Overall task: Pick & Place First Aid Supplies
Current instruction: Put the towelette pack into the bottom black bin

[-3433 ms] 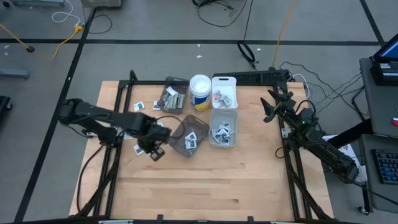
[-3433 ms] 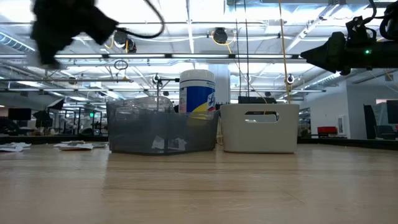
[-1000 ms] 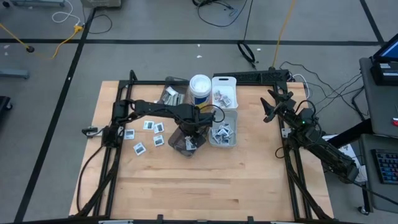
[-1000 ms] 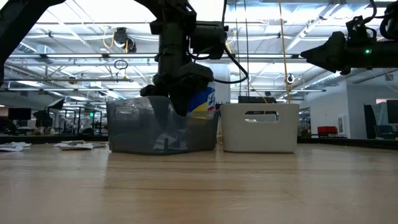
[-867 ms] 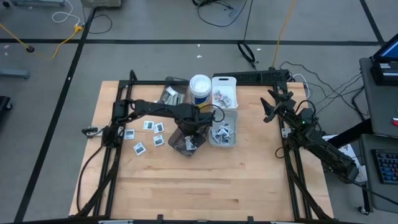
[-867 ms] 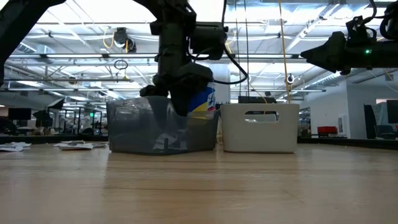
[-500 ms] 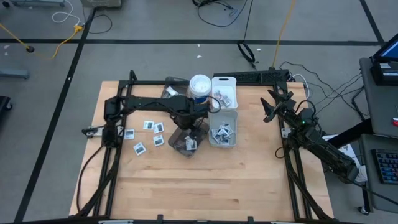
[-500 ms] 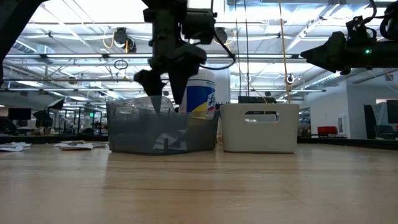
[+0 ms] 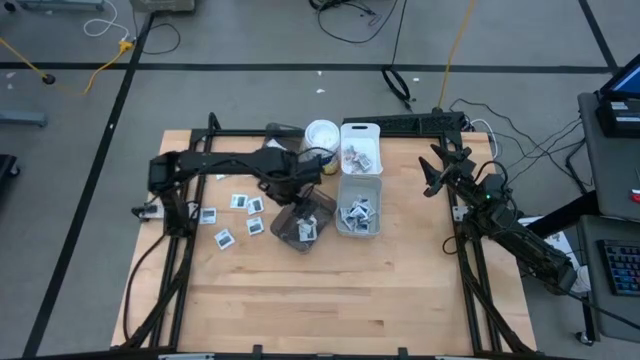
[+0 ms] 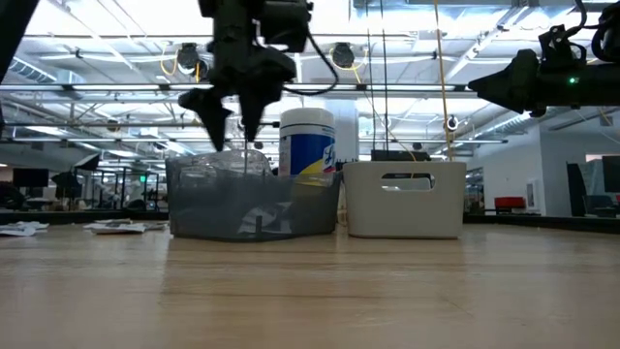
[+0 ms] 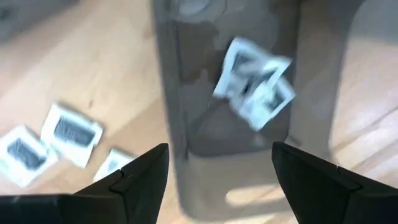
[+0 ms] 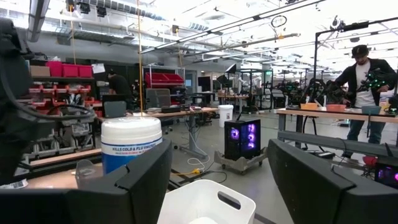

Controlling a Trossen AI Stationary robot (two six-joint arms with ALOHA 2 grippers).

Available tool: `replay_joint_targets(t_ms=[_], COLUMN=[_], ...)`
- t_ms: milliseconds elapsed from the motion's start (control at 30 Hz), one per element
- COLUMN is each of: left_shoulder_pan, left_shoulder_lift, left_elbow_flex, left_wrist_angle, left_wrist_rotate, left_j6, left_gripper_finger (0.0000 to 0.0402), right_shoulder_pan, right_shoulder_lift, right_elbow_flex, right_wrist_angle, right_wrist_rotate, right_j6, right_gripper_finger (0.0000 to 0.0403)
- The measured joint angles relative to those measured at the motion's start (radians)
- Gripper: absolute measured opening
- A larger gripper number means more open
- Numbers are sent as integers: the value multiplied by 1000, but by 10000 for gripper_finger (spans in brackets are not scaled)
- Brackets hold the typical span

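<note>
Left claw (image 10: 231, 121) is seen spread wide and empty, hanging above the smoky grey bin (image 9: 303, 222) on the wooden surface (image 9: 330, 300), fingers (image 11: 140, 180) well apart in the wrist view with nothing between them. Two white square packets (image 11: 254, 87) with dark print are lying overlapped on the floor of that bin, directly below the claw. More white packets (image 9: 238, 212) are scattered loose on the surface just beside the bin, toward the left arm's base, each lying flat and mostly apart from its neighbours.

Judged from this, a packet looks delivered and the next pick is the step in hand. It would be done best by carrying the claw clear of the bin wall first, then lining it over one lone packet so that only that one is caught. Because the packets lie flat and thin, a low, square approach with the fingertips brushing the wood is called for; a tilted closing risks sliding the packet away.

Behind the grey bin stand a white tub of wipes (image 9: 321, 135), a white bin (image 9: 361, 147) and a clear bin (image 9: 359, 204), both holding packets already. Right claw (image 9: 433, 173) is parked high at the surface's right edge, open wide and idle.
</note>
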Motion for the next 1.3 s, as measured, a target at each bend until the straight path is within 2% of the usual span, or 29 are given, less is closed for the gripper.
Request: replay_joint_targets(t_ms=[467,800,1033,1300], left_shoulder_pan=[-72,-148,-187,-212], left_shoulder_lift=[-359,-612,-706,-687], left_elbow_flex=[-410,-679,-767,-814], left_wrist_angle=[45,30,29,58], left_wrist_rotate=[-2,46,79,90], left_j6=[-197,-435,-614,-723], left_gripper_finger=[285,278,274,273], right_shoulder_pan=[0,0,0,0], right_shoulder_lift=[0,0,0,0], right_elbow_flex=[0,0,0,0], right_wrist_angle=[-1,0,0,0], right_wrist_rotate=[0,0,0,0], right_j6=[0,0,0,0], right_gripper_finger=[263,263,263,263])
